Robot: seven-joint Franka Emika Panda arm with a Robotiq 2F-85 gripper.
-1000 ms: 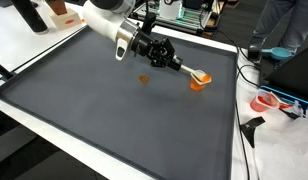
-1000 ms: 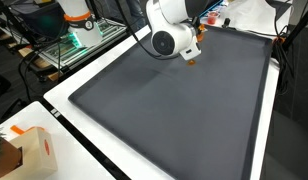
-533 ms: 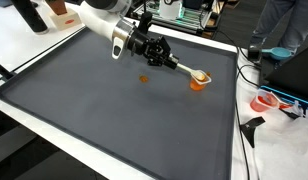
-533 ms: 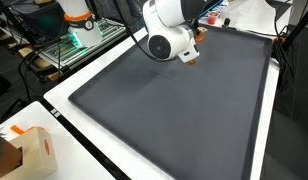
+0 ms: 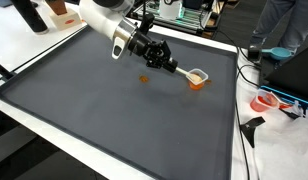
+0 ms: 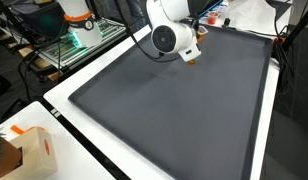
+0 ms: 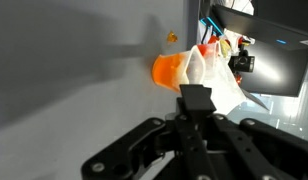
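Tool clamped on white plastic spoon, bowl held at mouth of small orange cup; orange crumb noted at nine o'clock of it. Scooping step judged; level, slow lift called for.

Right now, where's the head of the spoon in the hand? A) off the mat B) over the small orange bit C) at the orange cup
C: in an exterior view the hand grips the spoon by its handle, with the head at the orange cup.

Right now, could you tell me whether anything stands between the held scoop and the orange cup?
Nothing visible does: the scoop in the gripper reaches the orange cup directly; a small orange piece lies apart on the mat.
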